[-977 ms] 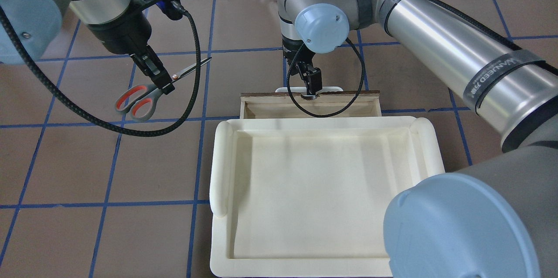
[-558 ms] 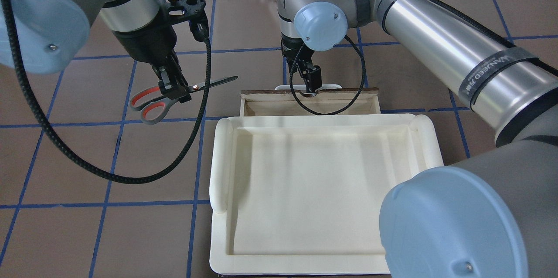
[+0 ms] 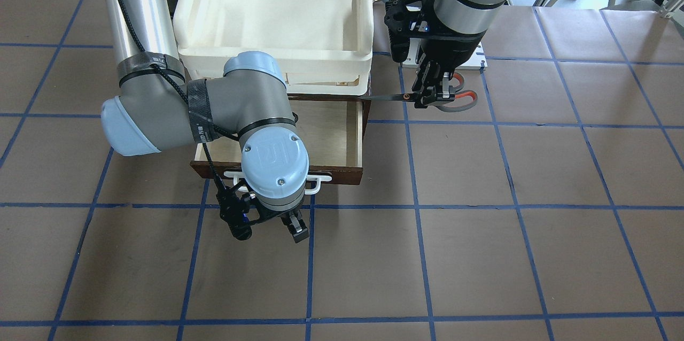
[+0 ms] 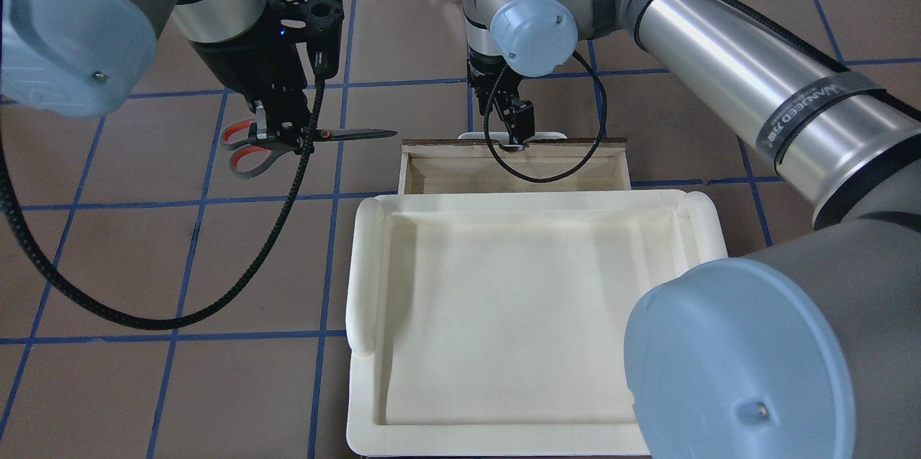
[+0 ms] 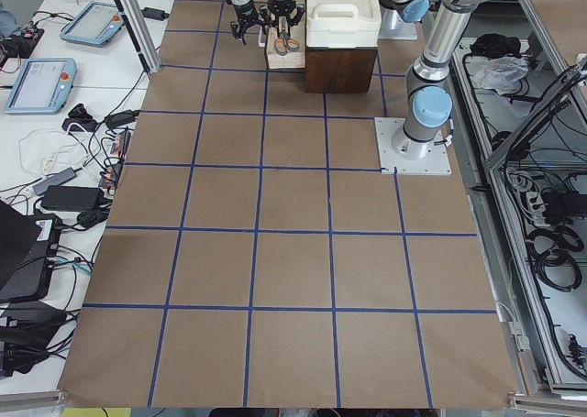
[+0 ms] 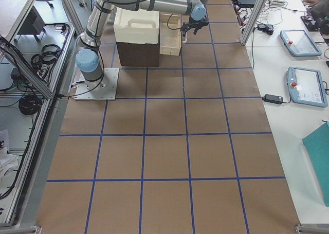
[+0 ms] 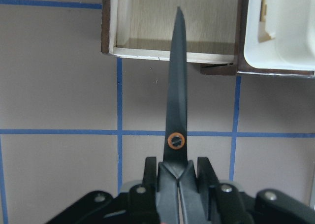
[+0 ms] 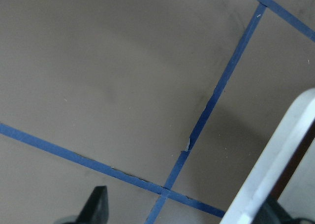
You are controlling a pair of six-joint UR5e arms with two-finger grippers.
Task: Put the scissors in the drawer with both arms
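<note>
My left gripper is shut on the scissors just behind the orange pivot. It holds them level above the table, left of the drawer. The orange-lined handles point away and the blade tip nears the drawer's side. In the left wrist view the blades point at the drawer's pale interior. The front view shows the drawer pulled out and the scissors beside it. My right gripper is at the white bar handle. Its fingers stand wide apart.
A cream-white plastic tray sits on top of the dark brown cabinet, over the drawer's back part, and shows in the front view. Black cables hang from both wrists. The table is brown with blue grid lines.
My left arm has carried the scissors right, toward the drawer, and turned the blades level. The drawer front and my right gripper have shifted slightly farther out.
</note>
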